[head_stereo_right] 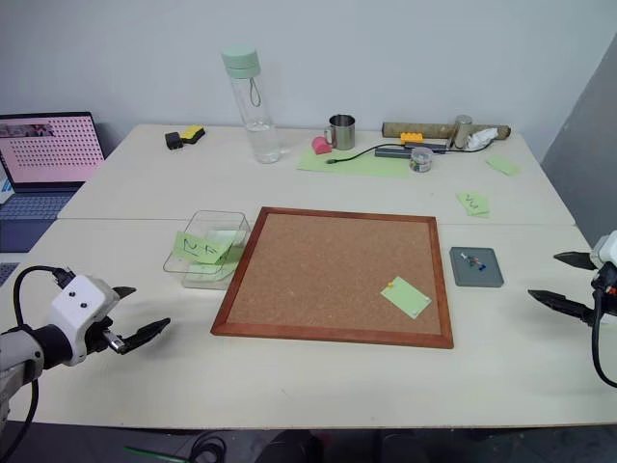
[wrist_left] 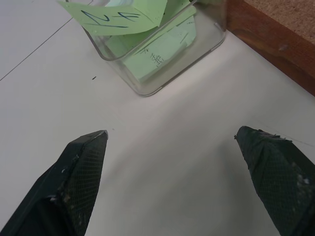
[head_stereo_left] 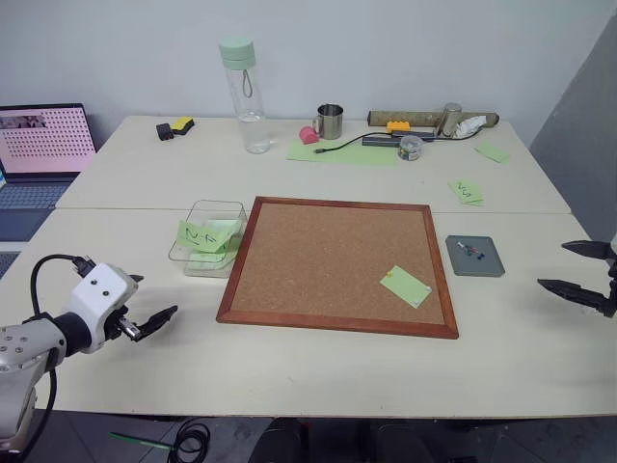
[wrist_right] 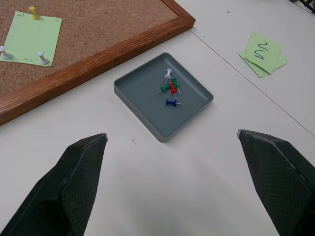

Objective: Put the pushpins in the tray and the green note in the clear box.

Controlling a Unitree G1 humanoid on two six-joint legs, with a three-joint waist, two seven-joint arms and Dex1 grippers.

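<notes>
The green note (wrist_right: 30,38) lay pinned by 3 pushpins (wrist_right: 34,12) near the corkboard's (head_stereo_left: 328,260) right corner: thin, limp paper, best pinched at an edge once unpinned. Both grippers (head_stereo_left: 152,323) (head_stereo_right: 569,283) hovered with fingers wide, empty.

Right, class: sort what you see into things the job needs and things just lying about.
Job:
green note pinned to the cork board
pushpins
tray
clear box

Lying about:
water bottle
metal mug
laptop
scribbled note
</notes>
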